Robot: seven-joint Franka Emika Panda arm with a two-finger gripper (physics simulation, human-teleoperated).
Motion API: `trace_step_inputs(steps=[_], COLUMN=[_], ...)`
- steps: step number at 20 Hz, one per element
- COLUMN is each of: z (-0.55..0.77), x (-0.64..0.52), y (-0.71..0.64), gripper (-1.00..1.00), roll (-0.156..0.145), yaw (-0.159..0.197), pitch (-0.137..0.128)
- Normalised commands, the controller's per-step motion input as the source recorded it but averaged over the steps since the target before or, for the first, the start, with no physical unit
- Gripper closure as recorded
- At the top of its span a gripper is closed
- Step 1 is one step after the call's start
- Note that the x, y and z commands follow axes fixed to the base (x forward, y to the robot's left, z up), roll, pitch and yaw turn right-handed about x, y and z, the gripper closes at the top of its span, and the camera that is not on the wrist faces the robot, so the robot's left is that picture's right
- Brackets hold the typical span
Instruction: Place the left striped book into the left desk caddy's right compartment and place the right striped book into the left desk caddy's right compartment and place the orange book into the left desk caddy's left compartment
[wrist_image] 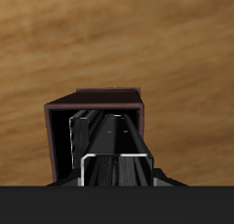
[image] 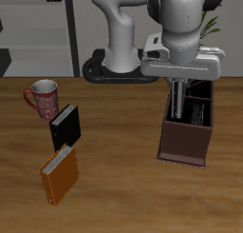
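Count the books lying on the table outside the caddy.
2: black book beside the mug; orange book just in front of it. More may sit hidden inside the caddy.

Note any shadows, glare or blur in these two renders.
Exterior view: even light, no clear shadows beside the caddy, mug and books; low resolution, no glare. Wrist view: the caddy's inside is dark, with bright highlights on the metal of the gripper; the wood grain looks soft.
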Motion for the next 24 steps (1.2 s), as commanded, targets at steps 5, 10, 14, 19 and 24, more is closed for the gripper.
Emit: trace_step_inputs(steps=[5,10,14,19,24], z=[-0.21,-0.16,-0.16,-0.15,-0.02], x=[0.01,-0.01,-0.10,-0.16,-0.11], y=[0.03,0.01,0.09,0.05,0.00], gripper=[1.00,1.00,1.00,1.00,1.00], roll=[0.006,0.005,0.017,0.013,-0.027], yaw=[-0.016,-0.014,-0.002,-0.033,-0.010], pitch=[0.012,0.008,-0.012,-0.019,-0.042])
